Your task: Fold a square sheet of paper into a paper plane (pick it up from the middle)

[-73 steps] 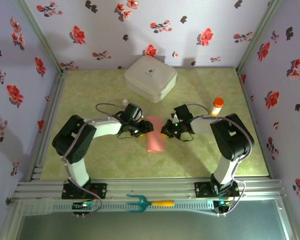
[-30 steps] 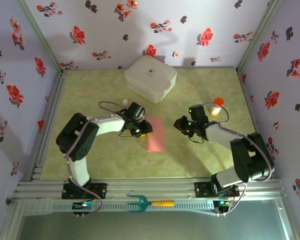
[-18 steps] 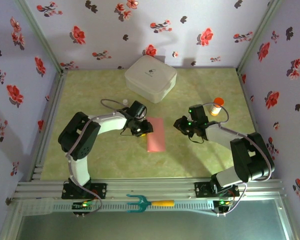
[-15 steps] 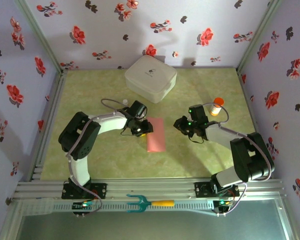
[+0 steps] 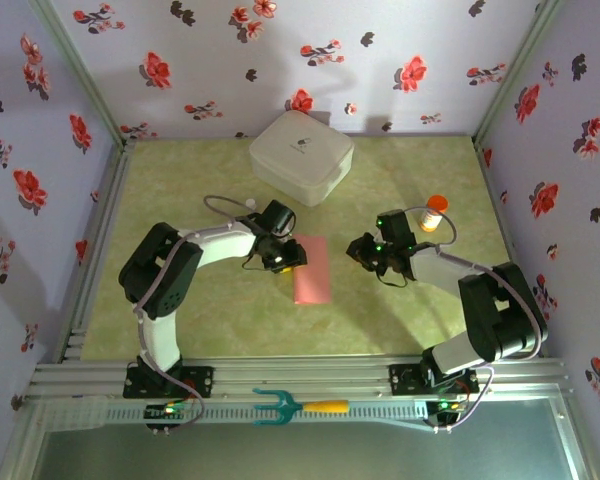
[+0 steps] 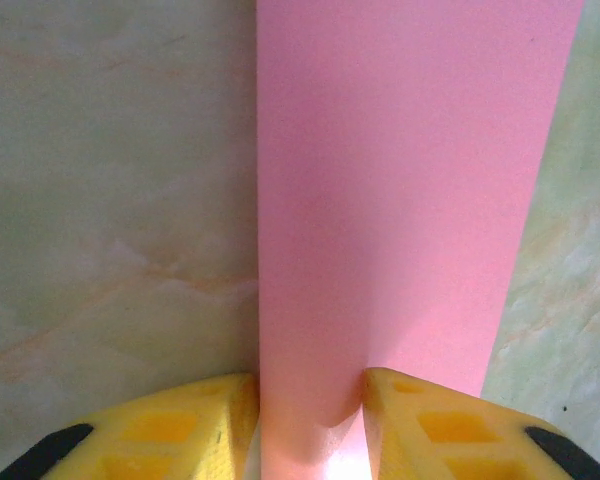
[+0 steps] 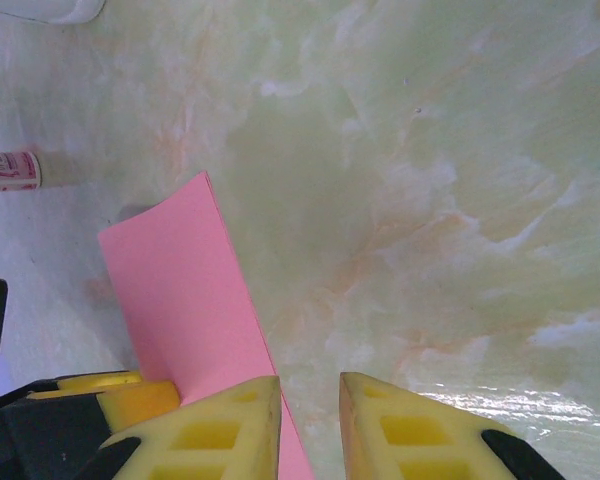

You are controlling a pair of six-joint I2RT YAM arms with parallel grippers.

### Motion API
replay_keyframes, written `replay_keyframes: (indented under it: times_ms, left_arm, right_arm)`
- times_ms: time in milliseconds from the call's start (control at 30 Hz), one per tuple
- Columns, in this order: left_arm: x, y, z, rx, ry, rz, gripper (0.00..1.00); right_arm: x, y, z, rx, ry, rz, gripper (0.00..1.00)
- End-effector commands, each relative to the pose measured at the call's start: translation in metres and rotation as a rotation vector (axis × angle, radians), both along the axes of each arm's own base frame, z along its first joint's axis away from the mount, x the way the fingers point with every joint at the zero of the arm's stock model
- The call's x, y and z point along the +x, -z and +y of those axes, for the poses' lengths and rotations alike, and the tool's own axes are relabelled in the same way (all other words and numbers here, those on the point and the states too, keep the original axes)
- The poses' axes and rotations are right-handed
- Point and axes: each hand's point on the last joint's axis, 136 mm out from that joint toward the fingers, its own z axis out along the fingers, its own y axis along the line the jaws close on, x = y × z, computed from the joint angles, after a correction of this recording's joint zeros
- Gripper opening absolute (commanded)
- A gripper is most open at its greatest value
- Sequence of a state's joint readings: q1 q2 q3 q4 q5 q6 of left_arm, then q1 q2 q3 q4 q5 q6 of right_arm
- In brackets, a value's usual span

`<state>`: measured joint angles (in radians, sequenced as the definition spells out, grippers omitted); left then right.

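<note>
The green marbled table takes up the middle of the overhead view, with flowered walls on three sides. At the upper centre of the table sits a white box with rounded corners; one of its corners also shows at the upper left of the right wrist view.

The two arms rise from the lower edge and bend inward toward the centre. The left gripper is at the middle of the left edge of the sheet of paper. The paper is pink, lies flat just below the centre of the frame, and appears as a tall narrow rectangle. In the left wrist view the gripper has its yellow fingers apart, with part of the paper lying in the gap. The left finger's inner face lines up with the paper's left edge, and the right finger sits over the paper. Whether they press on it is unclear.

The right gripper is just right of the paper, apart from it. In its own view the fingers stand a narrow gap apart, with the paper's edge and table between them. The paper runs along the lower left, its edge beside the left finger.

A teal fork with a yellow handle lies on the rail at the bottom centre. An orange-capped bottle stands at centre right, near the right arm. A tiny white bottle sits left of centre, above the left gripper, and appears sideways at the left edge of the right wrist view.
</note>
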<state>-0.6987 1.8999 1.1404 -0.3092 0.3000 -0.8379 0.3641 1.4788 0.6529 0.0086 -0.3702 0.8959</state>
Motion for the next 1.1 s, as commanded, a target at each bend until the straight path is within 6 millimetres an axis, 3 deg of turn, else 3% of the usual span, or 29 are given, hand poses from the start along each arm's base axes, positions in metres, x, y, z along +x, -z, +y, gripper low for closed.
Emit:
replay_keyframes:
  times_ms: [0, 600, 767, 1067]
  left_arm:
    - [-0.005, 0.043, 0.031, 0.175, -0.004, 0.027, 0.37]
    - [-0.004, 0.045, 0.032, 0.179, -0.023, 0.029, 0.37]
    - [-0.005, 0.045, 0.032, 0.179, -0.022, 0.031, 0.37]
    - [-0.005, 0.046, 0.031, 0.178, -0.019, 0.031, 0.37]
  right_arm:
    - [0.002, 0.0, 0.002, 0.019, 0.004, 0.004, 0.24]
    - [0.003, 0.0, 0.006, 0.04, -0.009, 0.006, 0.23]
    - [0.003, -0.001, 0.023, 0.085, -0.069, 0.006, 0.19]
    - [-0.004, 0.006, 0.056, 0.064, -0.206, 0.041, 0.02]
